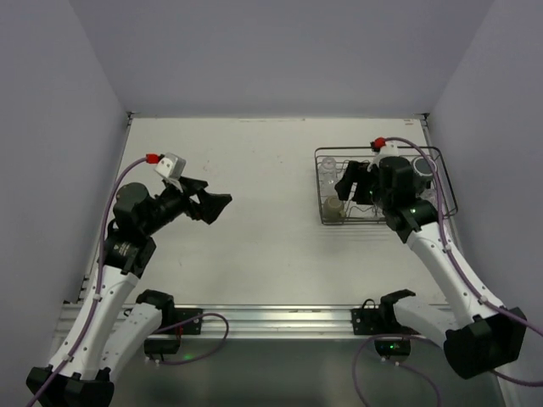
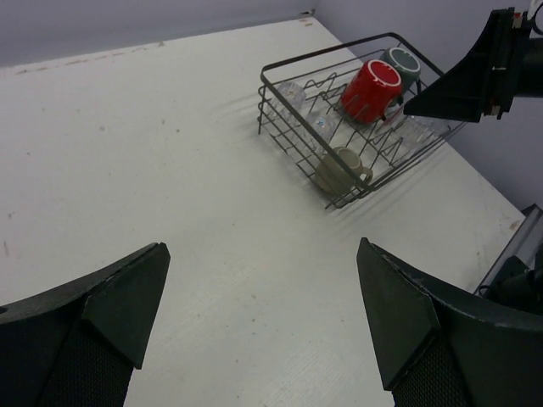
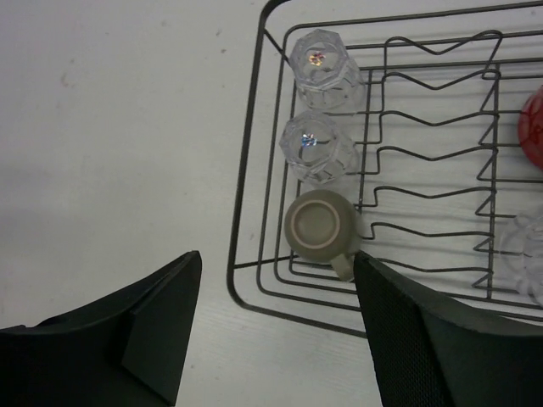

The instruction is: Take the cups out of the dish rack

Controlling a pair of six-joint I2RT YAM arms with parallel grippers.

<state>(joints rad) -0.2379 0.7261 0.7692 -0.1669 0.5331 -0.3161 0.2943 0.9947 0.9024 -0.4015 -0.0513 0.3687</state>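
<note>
Right claw [image 3: 276, 259] spread above rack [image 3: 246, 170]; mug [image 3: 321, 225] just ahead, right of centre. Body to be straddled, handle and wires avoided. Left claw [image 2: 261, 250] spread too.

The black wire dish rack [image 3: 243, 182] is sitting on the far right of the tabletop [image 1: 254, 254]. Along one end, two clear tumblers [image 3: 322, 64] [image 3: 316, 148] and an olive-tan mug [image 3: 321, 225] are standing in a row. The red cup [image 2: 371, 87] and the dark grey cup [image 2: 400, 62] are leaning side by side at the opposite end.
</note>
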